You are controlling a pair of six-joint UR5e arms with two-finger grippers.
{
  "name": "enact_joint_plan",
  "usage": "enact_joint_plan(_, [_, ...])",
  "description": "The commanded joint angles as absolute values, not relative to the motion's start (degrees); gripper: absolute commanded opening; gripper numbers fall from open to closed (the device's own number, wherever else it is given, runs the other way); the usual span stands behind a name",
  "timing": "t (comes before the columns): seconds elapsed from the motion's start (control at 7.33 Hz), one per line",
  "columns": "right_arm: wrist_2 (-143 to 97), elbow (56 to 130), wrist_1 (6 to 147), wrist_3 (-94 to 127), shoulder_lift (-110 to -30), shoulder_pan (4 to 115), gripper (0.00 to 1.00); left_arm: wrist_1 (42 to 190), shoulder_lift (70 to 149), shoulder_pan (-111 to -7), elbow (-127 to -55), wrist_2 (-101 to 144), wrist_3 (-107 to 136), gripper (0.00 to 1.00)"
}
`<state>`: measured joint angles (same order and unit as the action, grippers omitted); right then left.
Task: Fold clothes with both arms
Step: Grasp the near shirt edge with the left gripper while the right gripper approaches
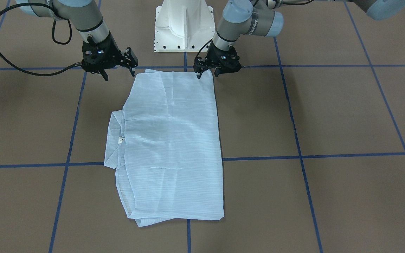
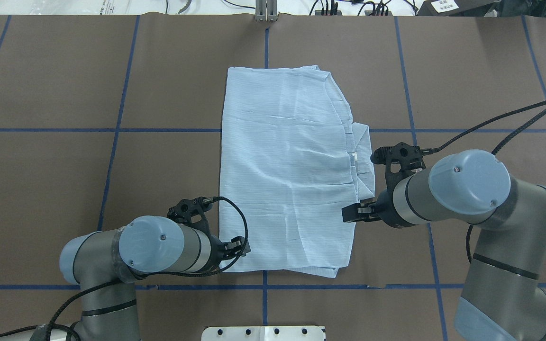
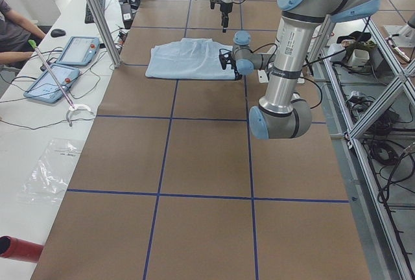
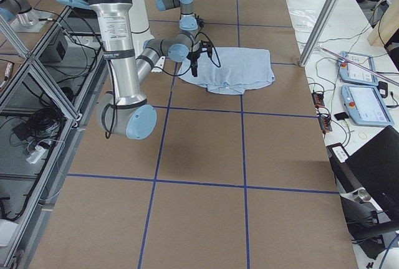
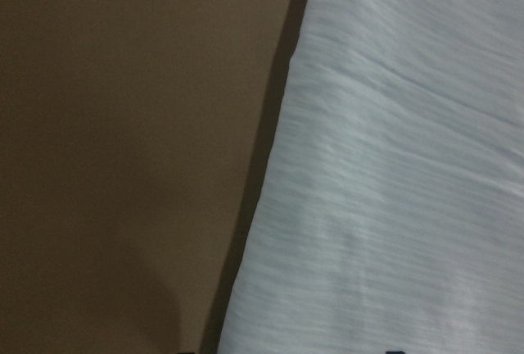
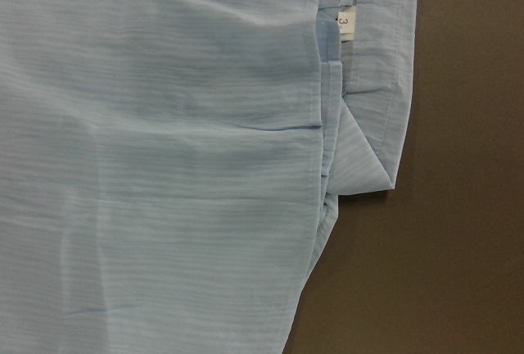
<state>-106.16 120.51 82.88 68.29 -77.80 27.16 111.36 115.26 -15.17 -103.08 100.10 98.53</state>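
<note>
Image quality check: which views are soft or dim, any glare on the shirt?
Left wrist view: dim and soft, the light blue striped shirt shows smeared stripes, dark shadow band along its edge on the brown table. Right wrist view: sharp, stripes and white neck label clear. Front-facing view: even light, no glare on the cloth.

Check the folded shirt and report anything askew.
The shirt lies folded in a rough rectangle, but its collar juts out past the folded edge on the robot's right side, so that edge is uneven. A lower layer also peeks out at the far corner there. Nothing else stands out.
</note>
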Motion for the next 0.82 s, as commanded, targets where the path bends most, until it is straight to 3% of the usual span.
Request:
enact_joint_plan(0.0, [-106.3, 120.5, 82.9, 68.3, -77.4, 27.2, 1.00, 111.4, 115.4, -15.0, -103.1, 100.1, 98.5, 0.82])
enact_joint_plan(0.68, [-106.4, 120.3, 82.9, 68.0, -77.3, 27.2, 1.00, 111.4, 115.9, -14.5, -102.4, 100.2, 98.8, 0.79])
